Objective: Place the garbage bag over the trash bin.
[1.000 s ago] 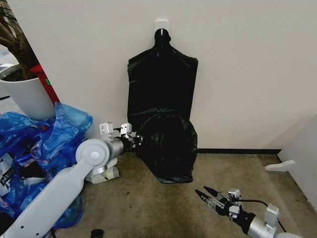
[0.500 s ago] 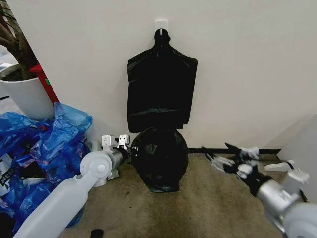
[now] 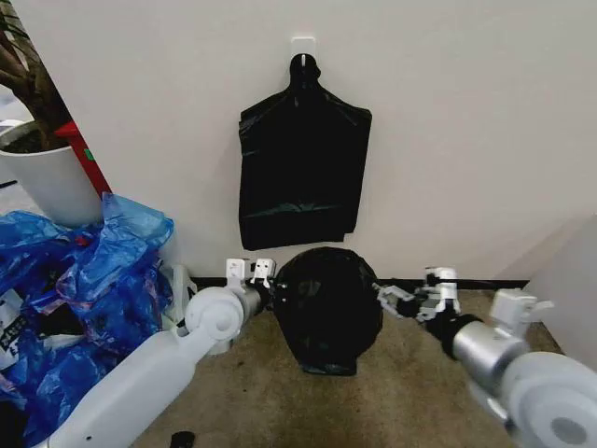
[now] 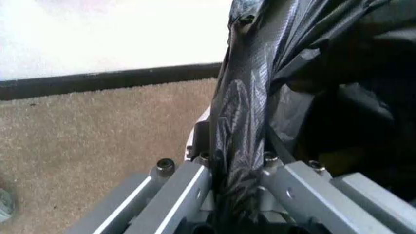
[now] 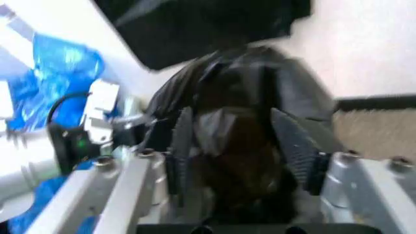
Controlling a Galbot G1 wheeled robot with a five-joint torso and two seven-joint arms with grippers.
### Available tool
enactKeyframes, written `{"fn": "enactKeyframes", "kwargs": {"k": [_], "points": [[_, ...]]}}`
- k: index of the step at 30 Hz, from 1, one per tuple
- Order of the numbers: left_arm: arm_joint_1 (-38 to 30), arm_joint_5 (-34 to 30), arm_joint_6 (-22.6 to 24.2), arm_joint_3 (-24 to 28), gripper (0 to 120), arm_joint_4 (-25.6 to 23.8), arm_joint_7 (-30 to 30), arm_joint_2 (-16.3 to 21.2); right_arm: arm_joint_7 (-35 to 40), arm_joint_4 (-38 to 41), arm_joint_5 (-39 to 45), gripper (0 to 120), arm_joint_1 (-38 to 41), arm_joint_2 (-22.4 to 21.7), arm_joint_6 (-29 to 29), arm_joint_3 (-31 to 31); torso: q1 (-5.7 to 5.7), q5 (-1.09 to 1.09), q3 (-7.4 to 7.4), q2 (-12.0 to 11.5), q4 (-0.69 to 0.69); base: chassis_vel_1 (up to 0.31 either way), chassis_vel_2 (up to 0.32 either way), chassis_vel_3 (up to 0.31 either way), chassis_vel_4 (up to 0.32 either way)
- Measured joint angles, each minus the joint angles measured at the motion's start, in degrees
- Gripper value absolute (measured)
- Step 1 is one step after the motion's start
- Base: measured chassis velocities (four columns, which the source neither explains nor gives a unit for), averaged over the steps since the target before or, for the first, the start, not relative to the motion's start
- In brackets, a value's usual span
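We see the garbage bag (image 3: 329, 306) bulging as a glossy black, rounded shape low against the wall, just above the carpeted floor (image 3: 280, 401), with its lower end hanging down to the carpet. The left gripper (image 3: 270, 291) meets the bag's left edge, and in the left wrist view its jaws are pressed together on a fold of the film (image 4: 244, 146) that runs up between them. The right gripper (image 3: 384, 297) reaches the bag's right side; in the right wrist view its jaws stand spread, one ribbed pad (image 5: 293, 146) on either side of the bag's black film (image 5: 224, 146), and we cannot tell whether they touch it. Above the bag, a flat black bundle with a narrow neck (image 3: 300, 163) hangs from a white wall hook (image 3: 303, 45). To the left lie crumpled blue plastic bags (image 3: 84, 271), and behind them stands a large white plant pot (image 3: 42, 182).
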Motion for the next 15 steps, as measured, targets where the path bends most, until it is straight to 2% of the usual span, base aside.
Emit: {"fn": "enactKeyframes", "kwargs": {"k": [6,8,11,15], "points": [[-2.2,1.3,-1.3,4.0,1,0.3,0.3,-0.3,3.0,-0.1,-1.0,16,6.9,1.1,0.0,-9.4,0.0,-0.01,-0.01,0.0,-0.02,0.0,0.0,0.0,0.0],[-2.4,1.5,-1.4,4.3,1,0.4,0.4,-0.4,3.2,-0.2,-1.3,14,7.7,1.3,0.0,-10.2,0.0,-0.01,-0.01,0.0,-0.03,0.0,0.0,0.0,0.0],[-3.7,2.6,-1.5,6.1,1,0.7,0.5,-1.2,6.6,-2.6,-1.8,0,12.2,2.5,0.0,-14.8,0.0,0.0,-0.01,0.0,-0.04,0.0,0.0,0.0,0.0],[-4.8,4.6,-1.7,8.4,1,0.7,0.4,-1.9,15.3,-6.6,-1.7,0,18.5,5.3,0.9,-22.4,0.0,0.0,0.0,0.0,-0.02,0.0,0.0,0.0,0.0]]}}
